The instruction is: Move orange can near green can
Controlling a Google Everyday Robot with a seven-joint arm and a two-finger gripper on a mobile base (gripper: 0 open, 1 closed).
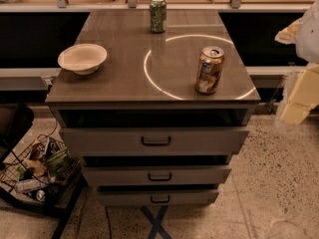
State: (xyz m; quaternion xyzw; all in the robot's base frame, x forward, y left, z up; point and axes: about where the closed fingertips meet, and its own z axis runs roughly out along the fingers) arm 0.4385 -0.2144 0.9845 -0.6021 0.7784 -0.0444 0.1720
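Observation:
The orange can (210,69) stands upright on the right front part of the grey-brown cabinet top (124,78), tilted slightly in view, with a silver top and pull tab. The green can (158,14) stands upright at the back middle of the top, well apart from the orange can. My gripper (298,101) shows as pale, blurred shapes at the right edge of the view, off the cabinet's right side and level with its front edge. It holds nothing that I can see.
A white bowl (82,58) sits on the left side of the top. A bright ring of light (149,71) lies across the surface. Three drawers (155,141) stick out below. A wire basket of clutter (37,171) stands on the floor at left.

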